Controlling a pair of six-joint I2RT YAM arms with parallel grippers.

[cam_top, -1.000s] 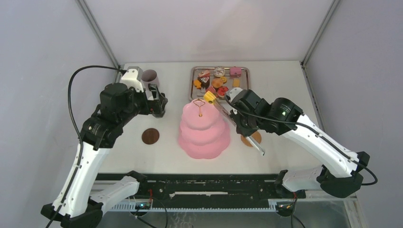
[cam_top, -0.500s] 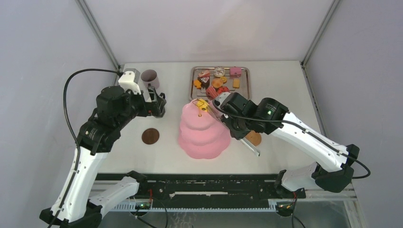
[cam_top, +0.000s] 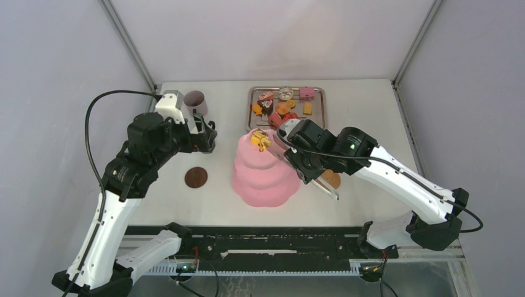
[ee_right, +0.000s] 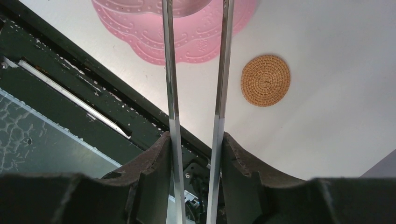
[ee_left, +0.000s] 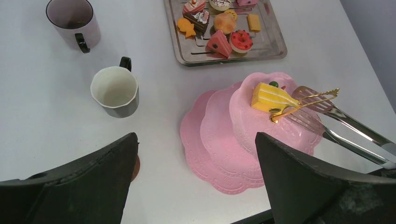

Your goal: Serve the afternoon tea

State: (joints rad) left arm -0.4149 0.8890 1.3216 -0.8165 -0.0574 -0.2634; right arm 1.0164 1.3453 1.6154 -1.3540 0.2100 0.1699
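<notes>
Right gripper [ee_right: 196, 140] is clamped on a pair of steel tongs [ee_right: 171, 84], one finger pressed against the outside of each arm (the arms have a gap between them in the wrist view). The tongs reach across to the top tier of the pink stand [ee_left: 219, 140], and their flat tips end up right next to the yellow cake slice [ee_left: 271, 97]. That slice is sitting on the top tier, just beside the gold handle [ee_left: 306, 101]. Honestly can't tell if the tips are pinching the slice or only touching it.

Left gripper [ee_left: 196, 140] is hanging wide open with nothing between the fingers. The black mug [ee_left: 115, 91] stands upright on the table [ee_left: 56, 130] a bit ahead of it, white inside, handle pointing away. The mauve mug [ee_left: 73, 21] is further back toward the far left corner, also upright and apart from the black one.

The rest of the toy cakes [ee_left: 219, 28] are in the steel tray [ee_left: 233, 58] behind the stand. A woven coaster [ee_right: 265, 80] lies on the right of the stand, under the right arm, and a dark coaster [cam_top: 196, 177] lies on its left, both bare.
</notes>
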